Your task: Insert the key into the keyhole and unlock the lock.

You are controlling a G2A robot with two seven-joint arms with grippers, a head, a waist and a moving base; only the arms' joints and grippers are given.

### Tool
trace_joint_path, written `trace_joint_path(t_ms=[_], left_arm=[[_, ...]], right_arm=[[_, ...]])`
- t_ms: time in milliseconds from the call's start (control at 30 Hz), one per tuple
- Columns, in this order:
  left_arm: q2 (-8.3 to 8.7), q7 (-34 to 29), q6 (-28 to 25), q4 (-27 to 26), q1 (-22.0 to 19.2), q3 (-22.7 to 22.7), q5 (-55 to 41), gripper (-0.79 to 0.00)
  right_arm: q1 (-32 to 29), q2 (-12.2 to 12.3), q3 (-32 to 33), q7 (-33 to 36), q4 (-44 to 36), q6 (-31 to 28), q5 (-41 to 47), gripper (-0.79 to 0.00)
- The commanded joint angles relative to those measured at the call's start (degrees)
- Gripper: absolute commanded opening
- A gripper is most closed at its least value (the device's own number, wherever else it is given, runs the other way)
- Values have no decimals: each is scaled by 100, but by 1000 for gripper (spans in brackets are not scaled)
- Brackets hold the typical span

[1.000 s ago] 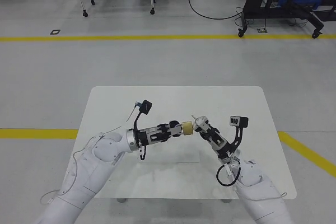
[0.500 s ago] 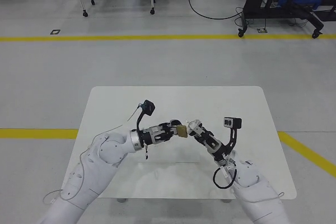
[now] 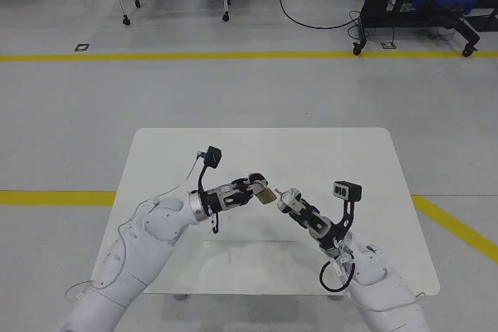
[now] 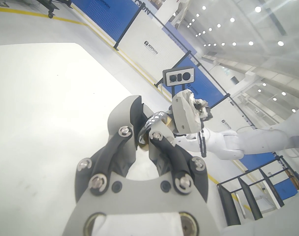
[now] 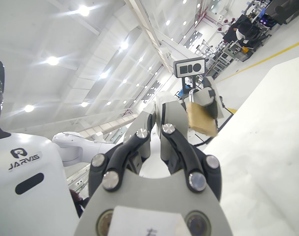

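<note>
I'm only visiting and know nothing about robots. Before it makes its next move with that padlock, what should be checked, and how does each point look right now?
1. Lock gripped: ok. The left tool is shut on the shackle of the lock, held above the table.
2. Right tool shut: ok. The right tool has its fingers pressed together.
3. Key in the right tool: cannot tell. Its fingers hide whatever they pinch.
4. Right tool near the lock: ok. It sits close beside the brass body.
5. Key lined up with the keyhole: cannot tell. The keyhole is hidden.
</note>
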Motion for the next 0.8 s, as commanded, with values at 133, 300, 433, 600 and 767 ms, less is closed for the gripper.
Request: trace_joint_path(t_ms=[133, 300, 433, 600, 767], left_arm=[[49, -1629, 40, 591, -220, -164, -2992, -785], [34, -3476, 1545, 1119, -428, -380, -5520, -785], [-39, -4184, 2777, 1669, -684, -264, -6063, -785], [-39, -4184, 2777, 1669, -684, -264, -6063, -785], [-39, -4184, 2777, 1669, -684, -264, -6063, -785]], right_arm=[[-217, 79, 256, 417, -96, -216, 524, -785], [-261, 103, 328, 566, -123, -202, 630, -785], [-185, 92, 301, 513, -87, -14, 504, -785], [-185, 92, 301, 513, -87, -14, 504, -785], [-185, 92, 301, 513, -87, -14, 504, -785]])
